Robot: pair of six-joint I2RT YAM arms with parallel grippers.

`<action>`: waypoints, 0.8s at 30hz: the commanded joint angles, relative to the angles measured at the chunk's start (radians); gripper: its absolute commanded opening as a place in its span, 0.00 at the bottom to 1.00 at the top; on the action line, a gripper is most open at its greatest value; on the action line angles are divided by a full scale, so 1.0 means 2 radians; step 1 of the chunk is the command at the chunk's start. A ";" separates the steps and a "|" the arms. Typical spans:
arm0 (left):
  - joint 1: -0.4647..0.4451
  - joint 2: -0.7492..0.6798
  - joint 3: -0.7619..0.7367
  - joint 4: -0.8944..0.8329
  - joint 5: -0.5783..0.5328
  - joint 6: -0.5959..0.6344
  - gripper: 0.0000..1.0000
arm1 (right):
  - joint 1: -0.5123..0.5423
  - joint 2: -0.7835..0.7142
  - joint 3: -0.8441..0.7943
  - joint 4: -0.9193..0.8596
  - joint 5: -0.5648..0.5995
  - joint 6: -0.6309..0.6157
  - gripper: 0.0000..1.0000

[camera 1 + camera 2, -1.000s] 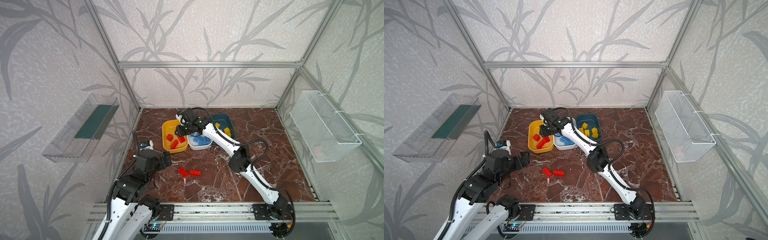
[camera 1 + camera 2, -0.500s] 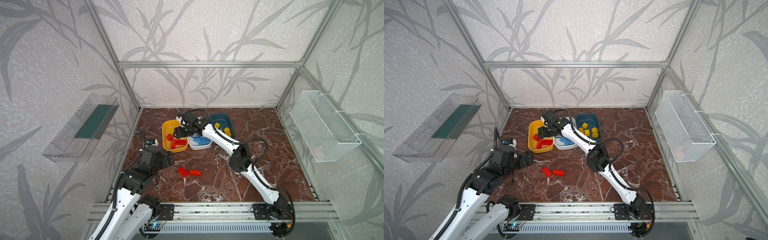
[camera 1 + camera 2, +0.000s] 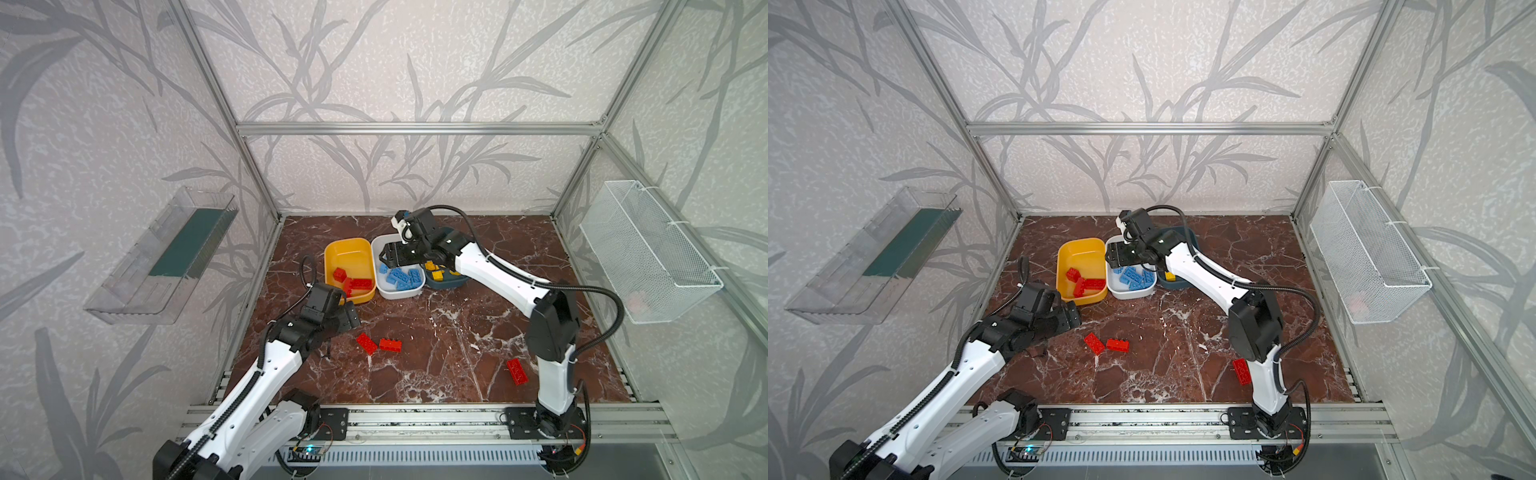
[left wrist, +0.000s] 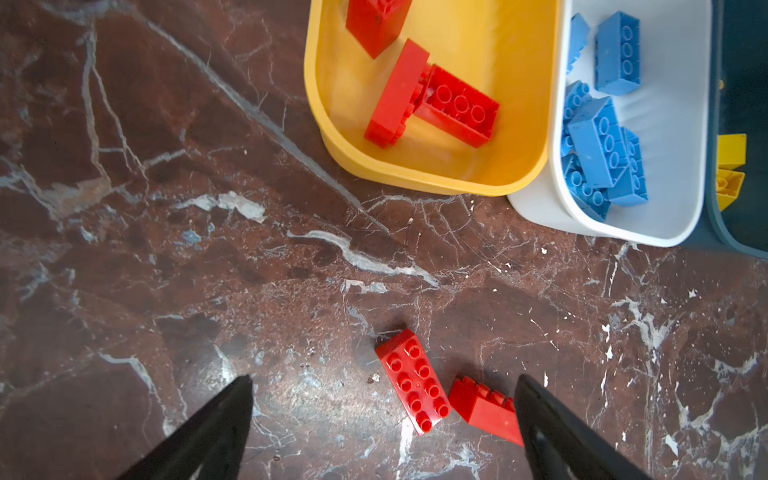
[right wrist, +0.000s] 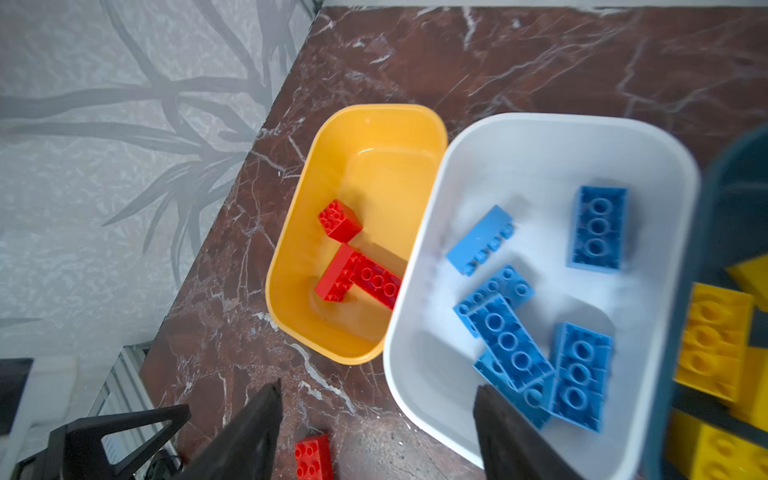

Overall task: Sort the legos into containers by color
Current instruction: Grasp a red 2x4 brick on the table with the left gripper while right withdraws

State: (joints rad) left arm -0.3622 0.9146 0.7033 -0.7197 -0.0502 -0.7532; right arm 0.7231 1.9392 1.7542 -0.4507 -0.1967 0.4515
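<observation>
Since a second back: right gripper (image 3: pixel 392 261) off the yellow tub (image 3: pixel 347 242) and over the white tub (image 3: pixel 400 294), above centre of both top views, jaws gone from near closed to well parted, nothing between. Left gripper (image 3: pixel 348 318) forward as well, toward mid-frame, jaws wide and empty, over the marble floor (image 3: pixel 436 332), just left of two red bricks (image 3: pixel 366 343) lying end to end below centre. From the left wrist, one of that pair between the black fingers (image 4: pixel 216 424), its mate against the far one; contact hard to judge. Tubs in a close row: yellow leftmost with three reds (image 3: pixel 353 282), white in the middle with a heap of blue bricks (image 3: pixel 401 276), teal tub (image 3: pixel 448 285) rightmost, half hidden by the right arm, with yellow bricks (image 3: pixel 435 274). Lone red brick (image 3: pixel 516 371) at lower right, beside the right arm's lower link.
</observation>
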 commanded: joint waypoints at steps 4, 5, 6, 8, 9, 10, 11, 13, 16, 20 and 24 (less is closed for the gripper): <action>-0.021 0.034 -0.026 0.045 0.000 -0.083 0.97 | -0.028 -0.092 -0.145 0.072 0.018 0.013 0.75; -0.025 0.045 -0.029 0.052 0.002 -0.090 0.97 | -0.033 -0.106 -0.169 0.080 0.019 0.014 0.75; -0.031 0.056 -0.029 0.056 0.004 -0.097 0.97 | -0.037 -0.120 -0.189 0.087 0.019 0.017 0.75; -0.041 0.080 -0.026 0.059 0.004 -0.107 0.97 | -0.046 -0.146 -0.226 0.097 0.016 0.023 0.75; -0.045 0.092 -0.025 0.060 0.004 -0.115 0.98 | -0.051 -0.156 -0.241 0.100 0.015 0.024 0.75; -0.049 0.101 -0.026 0.063 0.002 -0.119 0.97 | -0.054 -0.164 -0.252 0.102 0.015 0.024 0.75; -0.056 0.112 -0.027 0.068 0.002 -0.125 0.98 | -0.058 -0.172 -0.263 0.103 0.016 0.024 0.75; -0.064 0.131 -0.029 0.080 0.006 -0.136 0.97 | -0.061 -0.184 -0.277 0.103 0.018 0.023 0.75; -0.079 0.165 -0.027 0.095 0.015 -0.149 0.95 | -0.063 -0.197 -0.290 0.098 0.022 0.016 0.75; -0.096 0.202 -0.020 0.088 0.018 -0.163 0.90 | -0.064 -0.207 -0.301 0.095 0.025 0.015 0.75; -0.105 0.215 -0.024 0.088 0.012 -0.173 0.85 | -0.064 -0.216 -0.316 0.103 0.027 0.017 0.75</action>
State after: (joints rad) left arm -0.5621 1.3392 0.6537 -0.5446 -0.0135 -1.0515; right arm 0.5968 1.5379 1.1408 -0.2680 -0.1562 0.4862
